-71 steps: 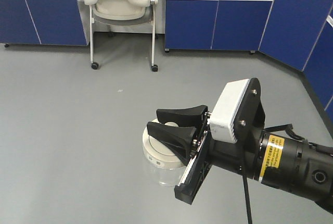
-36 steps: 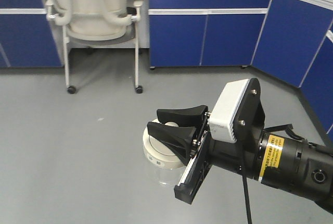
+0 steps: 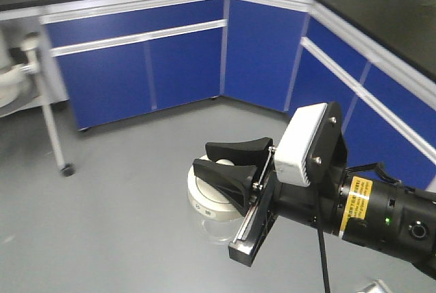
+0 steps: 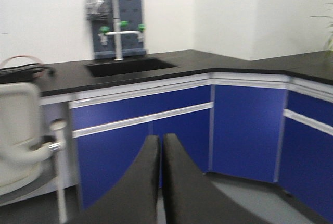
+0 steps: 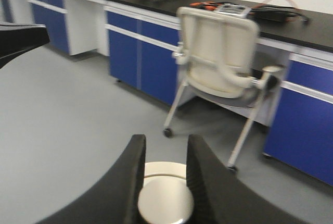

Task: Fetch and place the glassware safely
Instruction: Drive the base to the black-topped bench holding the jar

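Observation:
The glassware (image 3: 208, 206) is a small clear jar with a cream-white lid, held in the air above the grey floor. My right gripper (image 3: 206, 157) is shut on the lid's central knob (image 5: 165, 202), one black finger on each side of it. In the right wrist view the right gripper (image 5: 165, 144) frames the knob, and the lid's rim (image 5: 162, 167) shows just beyond it. The jar's glass body is hidden there. My left gripper (image 4: 160, 141) appears in the left wrist view with its fingers pressed together and nothing between them.
Blue lab cabinets (image 3: 170, 68) under a black countertop (image 3: 354, 7) meet in a corner ahead. A cream wheeled chair (image 5: 218, 57) stands by the counter, its leg (image 3: 54, 129) at the front view's left edge. A sink with a tap (image 4: 122, 62) is set in the counter.
The whole scene has swung left: the chair slid out to the left edge and the cabinet corner moved from the right toward the middle. The right gripper still holds the jar the same way.

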Motion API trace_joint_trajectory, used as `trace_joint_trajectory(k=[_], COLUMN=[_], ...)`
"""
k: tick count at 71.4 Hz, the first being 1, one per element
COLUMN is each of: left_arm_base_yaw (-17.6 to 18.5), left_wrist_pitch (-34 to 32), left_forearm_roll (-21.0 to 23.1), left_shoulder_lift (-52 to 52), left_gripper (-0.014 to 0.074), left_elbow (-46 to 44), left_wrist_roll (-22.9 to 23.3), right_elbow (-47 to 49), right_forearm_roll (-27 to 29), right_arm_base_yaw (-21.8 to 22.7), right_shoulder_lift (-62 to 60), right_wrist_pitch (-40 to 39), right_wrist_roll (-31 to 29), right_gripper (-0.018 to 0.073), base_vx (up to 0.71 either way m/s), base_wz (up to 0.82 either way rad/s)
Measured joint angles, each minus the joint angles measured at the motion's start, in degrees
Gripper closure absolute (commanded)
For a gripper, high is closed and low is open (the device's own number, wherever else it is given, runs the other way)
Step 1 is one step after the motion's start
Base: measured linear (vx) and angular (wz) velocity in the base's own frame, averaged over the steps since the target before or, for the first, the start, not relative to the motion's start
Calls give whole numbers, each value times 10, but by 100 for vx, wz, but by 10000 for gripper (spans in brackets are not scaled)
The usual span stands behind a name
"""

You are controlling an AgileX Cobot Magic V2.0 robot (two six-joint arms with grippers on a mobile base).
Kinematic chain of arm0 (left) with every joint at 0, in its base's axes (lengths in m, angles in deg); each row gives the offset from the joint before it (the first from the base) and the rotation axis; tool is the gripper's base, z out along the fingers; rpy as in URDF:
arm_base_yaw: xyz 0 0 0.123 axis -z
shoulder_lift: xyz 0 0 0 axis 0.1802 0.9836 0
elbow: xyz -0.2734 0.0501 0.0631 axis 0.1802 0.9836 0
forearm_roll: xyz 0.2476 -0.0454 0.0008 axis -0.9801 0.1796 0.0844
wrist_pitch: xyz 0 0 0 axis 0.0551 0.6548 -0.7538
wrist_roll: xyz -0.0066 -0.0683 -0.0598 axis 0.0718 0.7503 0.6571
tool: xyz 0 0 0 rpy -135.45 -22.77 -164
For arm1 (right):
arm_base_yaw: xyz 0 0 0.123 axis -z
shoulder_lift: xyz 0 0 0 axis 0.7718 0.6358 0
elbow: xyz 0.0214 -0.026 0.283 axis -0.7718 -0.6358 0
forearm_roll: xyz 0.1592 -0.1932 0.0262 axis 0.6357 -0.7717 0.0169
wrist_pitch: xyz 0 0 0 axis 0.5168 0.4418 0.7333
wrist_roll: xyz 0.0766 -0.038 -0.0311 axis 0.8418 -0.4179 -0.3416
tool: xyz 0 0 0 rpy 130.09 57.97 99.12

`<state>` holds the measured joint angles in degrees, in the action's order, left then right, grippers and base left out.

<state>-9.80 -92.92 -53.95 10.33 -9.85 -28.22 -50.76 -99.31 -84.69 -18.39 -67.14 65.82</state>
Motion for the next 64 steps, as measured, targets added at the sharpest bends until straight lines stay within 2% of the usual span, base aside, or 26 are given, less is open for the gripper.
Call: trace_joint_trajectory(k=[64], left_arm_base_yaw=[0], left_wrist_pitch=[0], left_forearm_roll=[0], left_shoulder_lift=[0], left_gripper=[603], left_elbow=[0], left_wrist_roll=[0], right_elbow=[0], right_forearm_roll=[0], right_arm_base_yaw=[0], right_shoulder_lift=[0], right_wrist_pitch=[1], right_wrist_roll=[0], right_gripper=[560], base_vx=[25], base_wz=[-80])
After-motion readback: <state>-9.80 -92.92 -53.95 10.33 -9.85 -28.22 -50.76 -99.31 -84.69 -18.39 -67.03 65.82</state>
